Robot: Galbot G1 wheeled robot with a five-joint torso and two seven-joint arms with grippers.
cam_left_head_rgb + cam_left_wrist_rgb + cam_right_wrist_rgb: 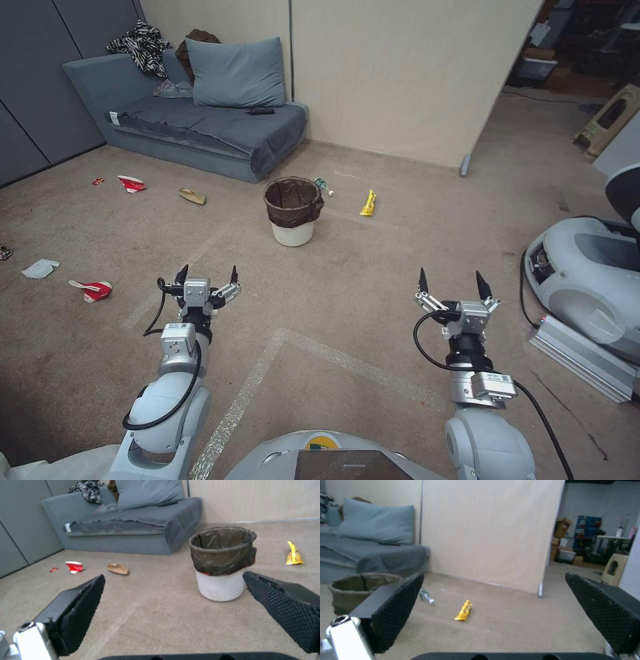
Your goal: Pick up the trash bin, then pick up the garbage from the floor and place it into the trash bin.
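Note:
The trash bin (293,211), a small white bucket with a dark brown liner over its rim, stands upright on the carpet in front of the sofa; it also appears as the trash bin (222,562) and the trash bin (355,590). Garbage lies scattered: a yellow wrapper (368,203) and a clear bottle (323,186) right of the bin, a tan paper bag (192,196), red-and-white cups (131,183) (93,289), a white tissue (40,269) and a tiny red wrapper (99,181) to its left. My left gripper (207,274) and right gripper (453,283) hover open and empty, short of the bin.
A grey sofa (200,127) with a cushion stands against the wall behind the bin. A beige partition (407,73) ends at a foot (465,165). Another robot's white base (587,280) and a metal rail (580,357) sit at the right. Open carpet lies between grippers and bin.

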